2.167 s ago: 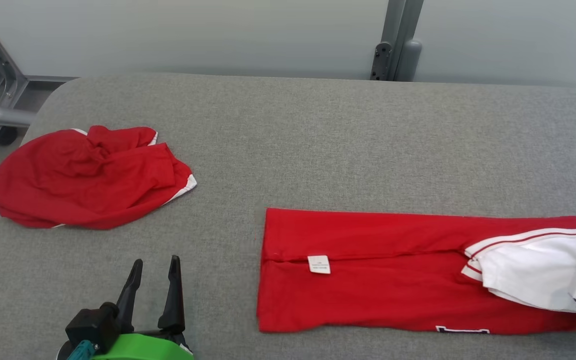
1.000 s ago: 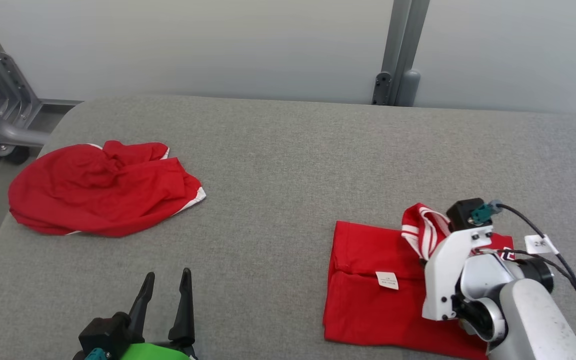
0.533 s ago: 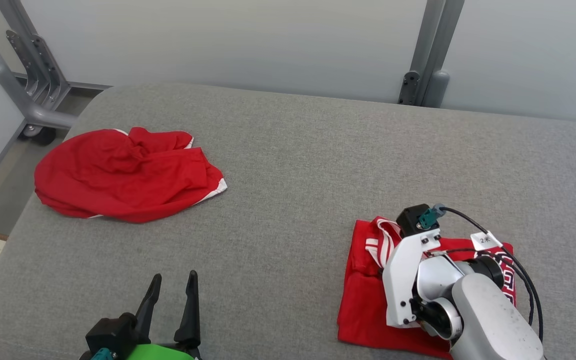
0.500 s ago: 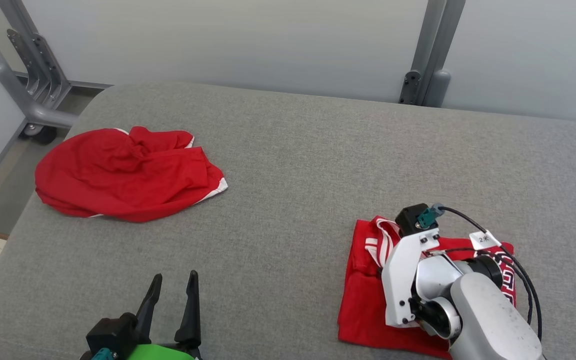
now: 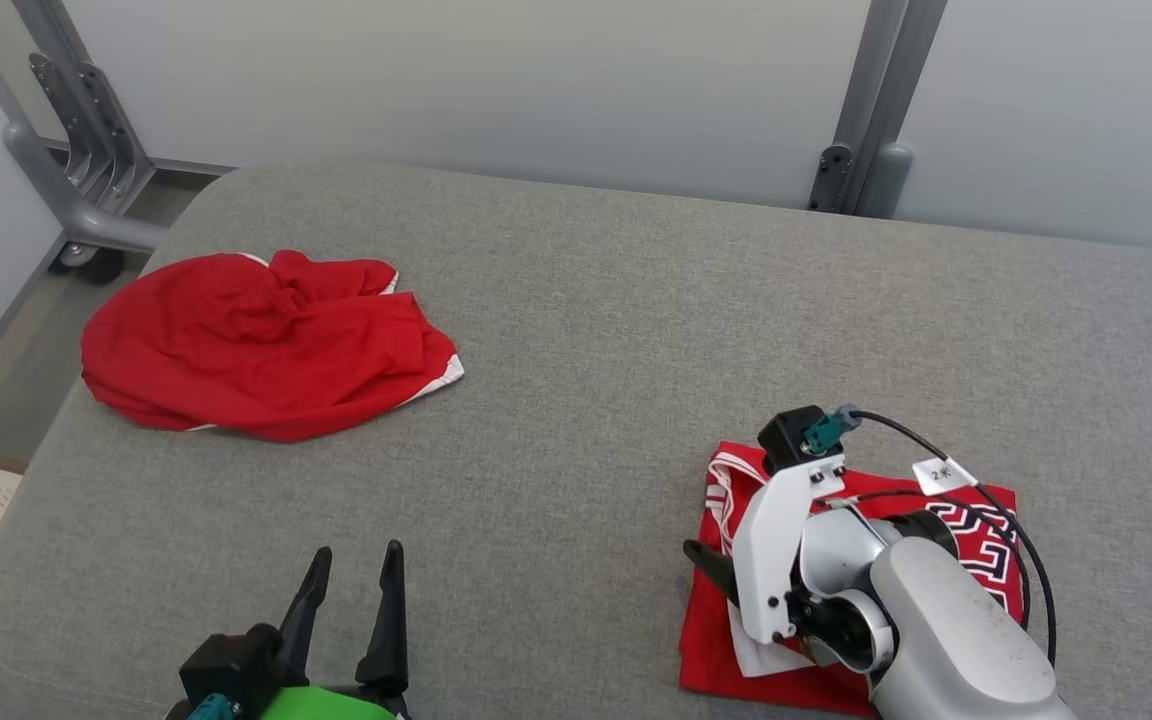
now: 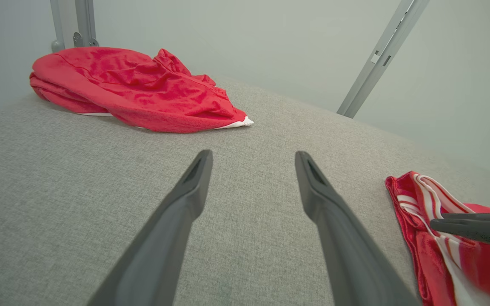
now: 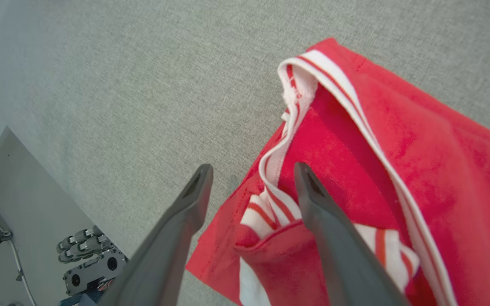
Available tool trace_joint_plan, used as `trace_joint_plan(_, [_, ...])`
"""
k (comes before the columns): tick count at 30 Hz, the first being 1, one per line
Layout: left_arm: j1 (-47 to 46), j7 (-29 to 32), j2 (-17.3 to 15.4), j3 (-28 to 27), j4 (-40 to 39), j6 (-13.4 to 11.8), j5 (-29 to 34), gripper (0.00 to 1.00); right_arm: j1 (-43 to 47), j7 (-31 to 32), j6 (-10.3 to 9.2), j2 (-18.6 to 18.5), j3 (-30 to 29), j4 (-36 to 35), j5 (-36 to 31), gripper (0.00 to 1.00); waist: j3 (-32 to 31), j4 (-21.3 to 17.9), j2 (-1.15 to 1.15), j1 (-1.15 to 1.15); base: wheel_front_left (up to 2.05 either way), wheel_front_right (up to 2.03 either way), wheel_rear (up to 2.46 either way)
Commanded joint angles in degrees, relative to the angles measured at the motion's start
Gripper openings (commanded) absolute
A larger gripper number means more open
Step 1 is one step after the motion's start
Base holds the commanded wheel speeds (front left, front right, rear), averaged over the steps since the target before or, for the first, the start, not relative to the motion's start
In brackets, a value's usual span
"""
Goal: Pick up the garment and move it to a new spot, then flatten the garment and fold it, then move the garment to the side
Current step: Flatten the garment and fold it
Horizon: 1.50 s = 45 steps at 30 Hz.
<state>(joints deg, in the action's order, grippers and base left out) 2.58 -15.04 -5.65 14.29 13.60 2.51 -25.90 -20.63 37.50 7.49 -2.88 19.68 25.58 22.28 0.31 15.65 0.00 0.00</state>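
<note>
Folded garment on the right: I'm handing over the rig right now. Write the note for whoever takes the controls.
Left gripper: jaws open, empty, hovering over bare table at the front left.
Right gripper: jaws open, holding nothing, poised over the left edge of the folded garment.
Folded garment: front right of the table, a compact red square with striped white trim bunched loosely at its left edge.
Crumpled red garment: far left of the table, not folded.
Done: flatten and fold, by the look of it.
Left: regrasp the folded garment and move it to the side.
</note>
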Motion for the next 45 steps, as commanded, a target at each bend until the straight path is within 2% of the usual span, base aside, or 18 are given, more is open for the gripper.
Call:
trace_joint_plan(1, [-0.21,-0.16,0.07,-0.31,0.14,-0.05,0.3,1.0,-0.69,-1.23,-0.01,-0.05,0.06,-1.07,2.71,1.0,-0.44,-0.34,0.0,0.0,0.0,0.0,0.0])
trace_joint_plan(4, [0.25,-0.16,-0.13,-0.49,0.13,-0.01,0.26,1.0,-1.33,-4.05,-0.01,-0.09,-1.2,-4.03,8.0,1.0,-0.96,-0.85,0.0,0.0,0.0,0.0,0.0])
trace_joint_plan(6, [0.48,-0.16,-0.22,-0.63,0.01,0.0,0.34,1.0,-1.77,-6.59,-0.01,-0.22,-3.36,-5.99,8.55,1.0,-1.28,-1.31,0.0,0.0,0.0,0.0,0.0])
trace_joint_plan(13, [1.32,-0.15,-0.38,-0.75,-0.45,0.03,0.54,1.0,2.05,-10.73,-0.01,-1.0,-14.04,-11.85,-0.37,1.0,-2.36,-2.36,0.0,0.0,0.0,0.0,0.0])
trace_joint_plan(21, [1.83,-0.15,-0.35,-0.93,-0.87,0.01,0.48,1.0,14.61,-11.11,-0.01,-1.67,-22.23,-19.12,-8.85,1.0,-2.85,-2.98,0.0,0.0,0.0,0.0,0.0])
trace_joint_plan(22, [1.89,-0.15,-0.34,-0.96,-0.93,0.04,0.46,1.0,16.26,-11.34,-0.01,-1.56,-22.88,-19.61,-9.79,0.81,-2.83,-3.04,0.0,0.0,0.0,0.0,0.0])
trace_joint_plan(23, [1.93,-0.15,-0.32,-1.01,-0.96,0.08,0.45,1.0,17.53,-11.79,-0.01,-1.35,-23.5,-20.11,-10.44,0.28,-2.77,-3.11,0.0,0.0,0.0,0.0,0.0])
trace_joint_plan(24, [1.93,-0.15,-0.3,-1.06,-0.99,0.13,0.44,1.0,18.74,-12.28,-0.01,-1.15,-23.66,-20.49,-11.01,0.0,-2.7,-3.18,0.0,0.0,0.0,0.0,0.0])
trace_joint_plan(29, [1.27,-0.16,-0.12,-0.96,-0.88,0.51,0.57,1.0,22.77,-15.12,-0.01,-0.34,-21.28,-19.37,-12.82,0.0,-2.2,-3.36,0.0,0.0,0.0,0.0,0.0])
trace_joint_plan(35, [0.52,-0.16,0.01,-0.59,-0.61,0.67,0.78,1.0,20.93,-17.09,-0.01,-0.11,-17.22,-15.01,-12.08,0.0,-1.64,-2.77,0.0,0.0,0.0,0.0,0.0])
trace_joint_plan(38, [0.38,-0.16,-0.23,-0.47,-0.47,0.81,0.83,1.0,19.56,-17.62,-0.01,-0.04,-13.95,-12.71,-11.15,0.0,-1.47,-2.37,0.0,0.0,0.0,0.0,0.0])
trace_joint_plan(45, [-0.06,-0.16,-0.5,-0.62,-0.35,0.64,0.79,1.0,17.31,-18.15,-0.01,-0.09,-2.12,-9.43,-7.8,0.0,-1.4,-1.65,0.0,0.0,0.0,0.0,0.0])
